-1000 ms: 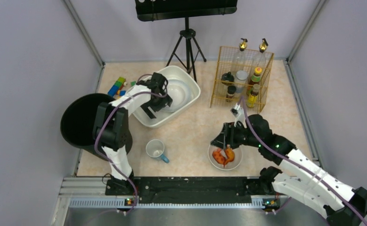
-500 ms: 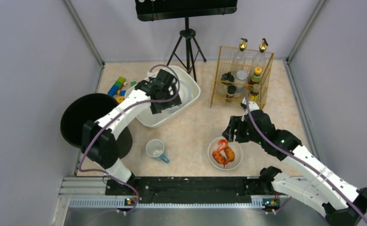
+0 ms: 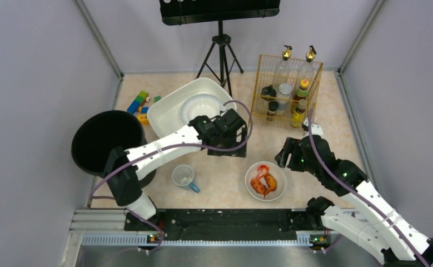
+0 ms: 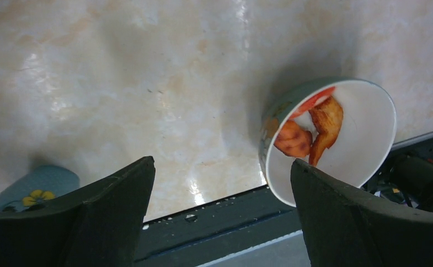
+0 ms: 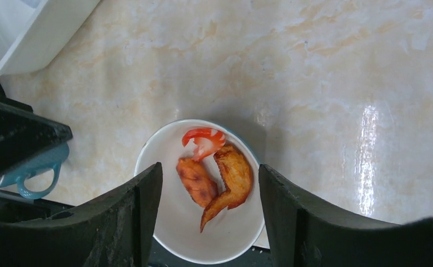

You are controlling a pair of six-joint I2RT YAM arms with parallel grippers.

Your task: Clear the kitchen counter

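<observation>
On the marbled desk (image 3: pixel 225 167), a bowl of fried chicken and shrimp (image 3: pixel 265 181), a blue mug (image 3: pixel 184 177) and toy blocks (image 3: pixel 138 103) await clearing, one white dish (image 3: pixel 203 105) sits in the white tub (image 3: pixel 161 114), and left tool (image 4: pixel 219 172) and right tool (image 5: pixel 209 172) hover spread apart, empty.

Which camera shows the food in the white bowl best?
The right wrist view: it looks straight down into the bowl, so the shrimp and two fried chicken pieces show clearly. The left wrist view sees them sideways, partly behind the rim. The top view shows them tiny.
</observation>
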